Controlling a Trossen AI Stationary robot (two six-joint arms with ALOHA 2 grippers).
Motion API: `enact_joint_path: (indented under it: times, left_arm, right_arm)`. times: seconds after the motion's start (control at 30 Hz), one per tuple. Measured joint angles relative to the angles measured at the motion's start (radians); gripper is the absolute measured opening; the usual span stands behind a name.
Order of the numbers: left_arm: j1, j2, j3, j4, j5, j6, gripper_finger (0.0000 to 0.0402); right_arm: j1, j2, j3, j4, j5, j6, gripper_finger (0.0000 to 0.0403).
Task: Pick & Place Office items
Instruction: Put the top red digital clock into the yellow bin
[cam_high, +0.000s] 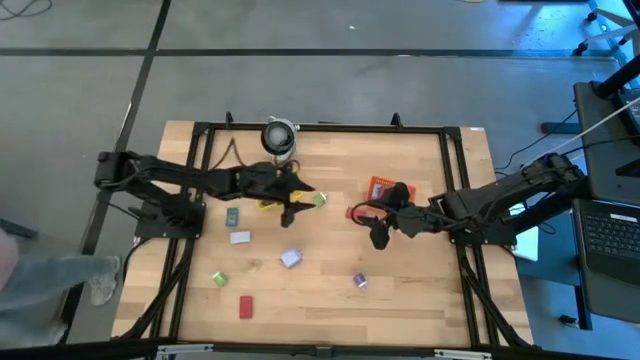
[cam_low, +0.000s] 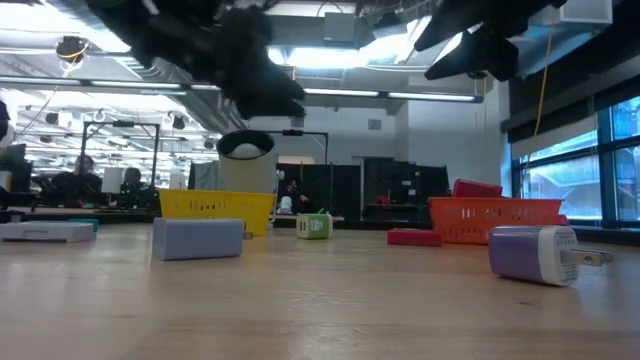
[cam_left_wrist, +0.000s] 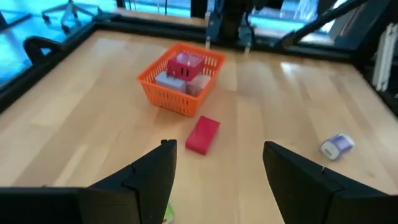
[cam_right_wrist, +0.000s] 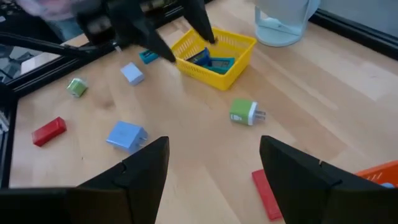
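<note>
The office items lie scattered on the wooden table: a red block (cam_left_wrist: 202, 134), a green plug (cam_right_wrist: 245, 112), a blue block (cam_right_wrist: 125, 135), a lavender charger (cam_left_wrist: 336, 145), another red block (cam_right_wrist: 48, 130) and a teal one (cam_high: 232, 215). Some lie in the yellow basket (cam_right_wrist: 214, 56) and the orange basket (cam_left_wrist: 180, 78). My left gripper (cam_high: 303, 200) hovers open above the table beside the yellow basket, facing the orange one. My right gripper (cam_high: 366, 226) hovers open near the orange basket, facing the yellow one. Neither has anything between its fingers.
A whitish cylinder (cam_right_wrist: 280, 22) stands at the table's far edge behind the yellow basket. A black frame (cam_high: 320, 127) rims the table. The two grippers face each other near the table's middle. Bare wood lies along the near edge, apart from a few loose items (cam_high: 246, 306).
</note>
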Motion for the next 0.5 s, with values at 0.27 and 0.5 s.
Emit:
enact_joint_path:
  times: [0.27,0.5]
  left_arm:
    - [0.006,0.190,0.163,-0.074,-0.005,0.103,0.0235]
    - [0.005,0.366,0.268,-0.088,0.003,0.169,0.0235]
  right_arm:
    - [0.034,0.000,0.000,0.000,0.048,0.018,0.0253]
    - [0.051,0.000,0.000,0.000,0.049,0.002,0.0253]
